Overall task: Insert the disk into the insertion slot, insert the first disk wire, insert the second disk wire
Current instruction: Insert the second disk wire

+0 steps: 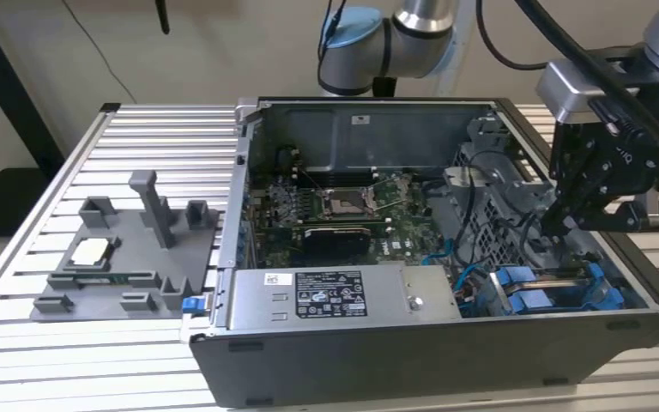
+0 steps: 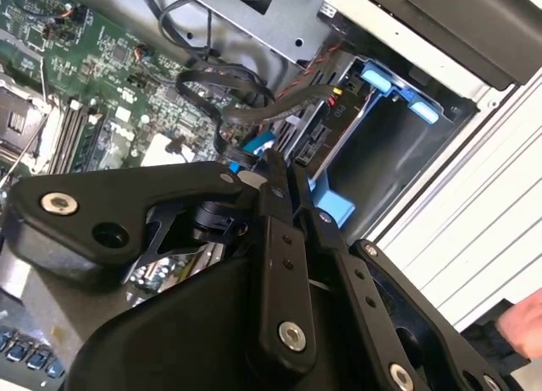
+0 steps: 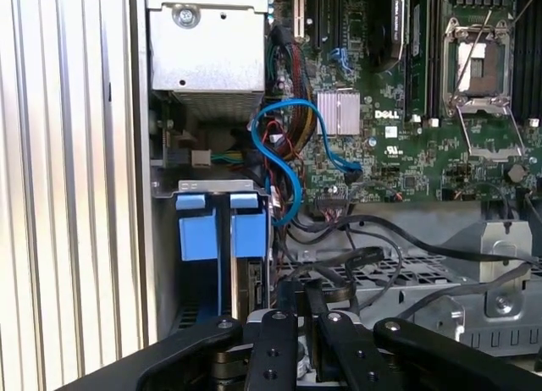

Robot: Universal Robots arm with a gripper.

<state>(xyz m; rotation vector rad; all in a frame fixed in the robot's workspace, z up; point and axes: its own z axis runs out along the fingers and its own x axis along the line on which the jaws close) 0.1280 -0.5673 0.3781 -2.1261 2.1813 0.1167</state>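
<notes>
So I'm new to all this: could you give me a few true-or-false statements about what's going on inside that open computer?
1. The computer case lies open on a slatted metal table. True.
2. The claw hovers over the grey plastic tray. False: it is down inside the case, near the drive bay with blue plastic pieces.
3. A blue cable curves over the green circuit board. True.
4. The power supply box stands on the grey tray. False: it sits inside the case, at its front edge in the exterior view.
</notes>
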